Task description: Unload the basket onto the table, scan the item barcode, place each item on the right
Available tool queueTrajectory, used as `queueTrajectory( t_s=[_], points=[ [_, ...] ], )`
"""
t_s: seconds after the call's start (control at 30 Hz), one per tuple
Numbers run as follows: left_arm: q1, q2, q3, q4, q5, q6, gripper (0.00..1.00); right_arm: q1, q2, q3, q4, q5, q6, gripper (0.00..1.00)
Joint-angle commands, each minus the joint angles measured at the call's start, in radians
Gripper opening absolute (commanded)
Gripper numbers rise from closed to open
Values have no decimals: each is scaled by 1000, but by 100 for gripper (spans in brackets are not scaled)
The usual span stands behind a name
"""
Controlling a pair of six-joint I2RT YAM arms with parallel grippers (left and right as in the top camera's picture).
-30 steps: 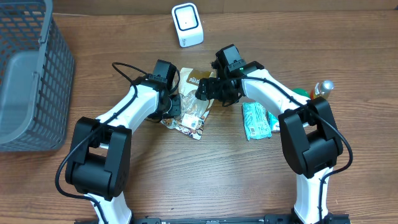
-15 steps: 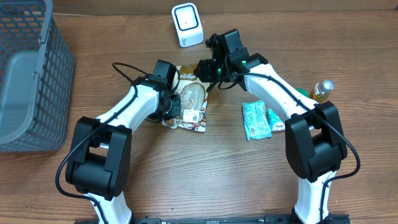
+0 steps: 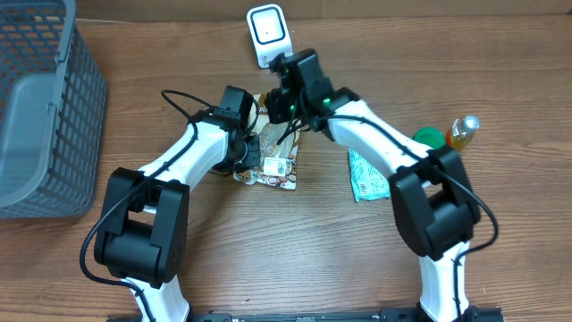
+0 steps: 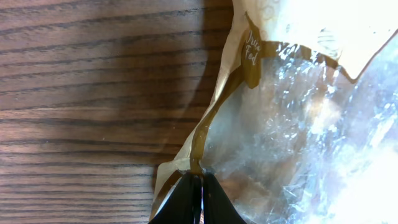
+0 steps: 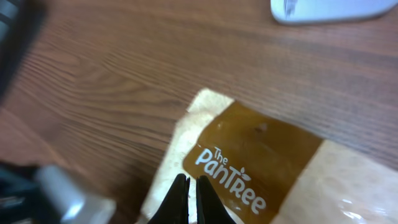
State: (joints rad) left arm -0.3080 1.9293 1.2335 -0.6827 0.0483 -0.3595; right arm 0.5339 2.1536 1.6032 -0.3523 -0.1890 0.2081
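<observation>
While the clear plastic snack bag with a brown paper header lies on the wooden tabletop between the two arms, the left hand pinches the bag's left edge at a crimped corner. The right hand has its fingers pressed together in the air above the header's top edge; whether it has caught any film I cannot tell. A white box scanner stands just beyond that edge. Bare wood opens toward the robot's base. A green packet lies to the right, and a grey mesh basket is well apart on the left.
</observation>
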Motion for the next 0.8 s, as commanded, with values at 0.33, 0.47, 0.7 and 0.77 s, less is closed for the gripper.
queueTrajectory(
  t_s=[0.33, 0.47, 0.7, 0.77],
  points=[
    [-10, 29, -22, -1, 1, 3, 11, -45, 78, 24, -144, 211, 0, 7],
    [-10, 29, -22, 0, 13, -4, 11, -50, 78, 24, -208, 211, 0, 8],
    [30, 28, 58, -82, 205, -3, 30, -50, 80, 7, -250, 210, 8, 8],
    [53, 28, 111, -140, 283, 11, 31, -50, 80, 1, -274, 210, 34, 8]
  ],
)
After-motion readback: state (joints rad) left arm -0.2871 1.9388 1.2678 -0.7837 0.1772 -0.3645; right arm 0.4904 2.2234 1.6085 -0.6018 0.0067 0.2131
